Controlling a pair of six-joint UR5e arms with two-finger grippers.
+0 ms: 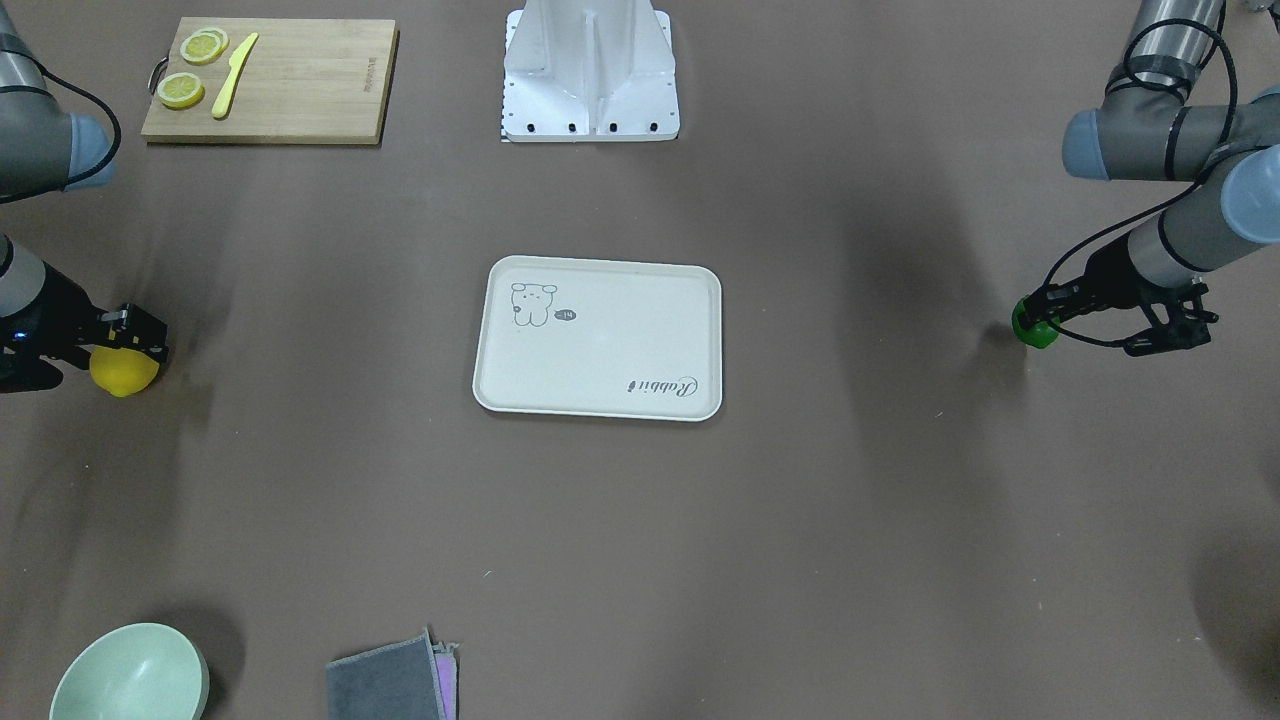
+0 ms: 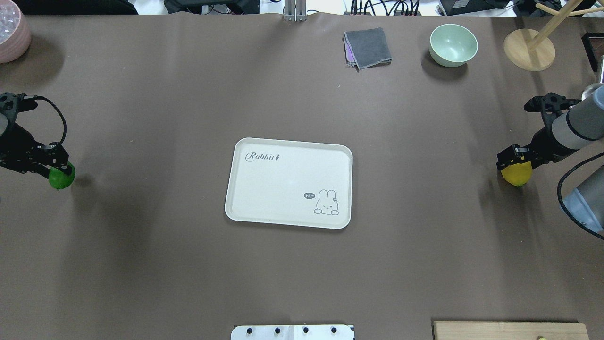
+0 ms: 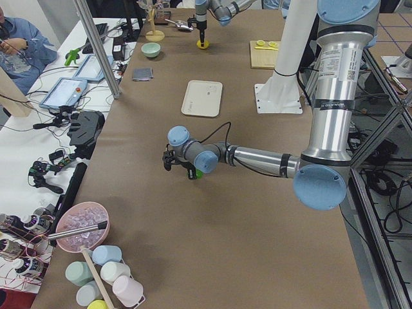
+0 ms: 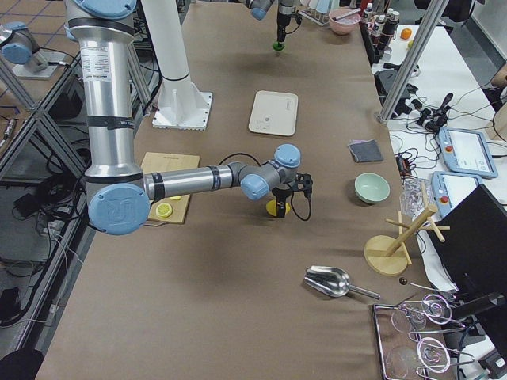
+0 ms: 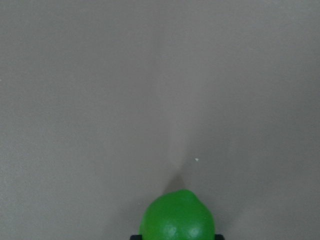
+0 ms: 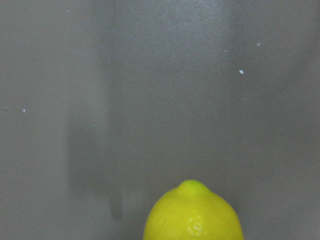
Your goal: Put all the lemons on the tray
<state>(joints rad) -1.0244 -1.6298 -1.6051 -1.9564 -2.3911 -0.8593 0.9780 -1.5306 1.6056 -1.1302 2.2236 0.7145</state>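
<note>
- The left gripper (image 2: 57,165) is clamping the green lemon (image 2: 62,177) between its fingers, well in from the left edge of the counter (image 2: 188,264) and about midway along it. The left wrist view is showing the fruit's pointed end facing out over bare brown surface.
- The right gripper (image 2: 515,162) is closing down on the yellow lemon (image 2: 516,174) in the same way well in from the opposite, right edge, also about midway along. The fruit is sitting just under the black fingers.
- It cannot be told whether the green lemon is touching the counter or hanging just clear of it.
- The tray (image 2: 283,189) is lying flat at the centre of the counter, between the two arms and well apart from both lemons. Its "Rabbit" script and cartoon drawing are facing up.
- A wooden cutting board (image 1: 310,90) is sitting on the robot side, to the right of the tray, carrying lemon slices (image 1: 181,90) and a yellow knife (image 1: 234,75).
- A pale green bowl (image 2: 453,47) and a folded grey cloth (image 2: 369,47) are lying along the operators' edge, toward the right corner.
</note>
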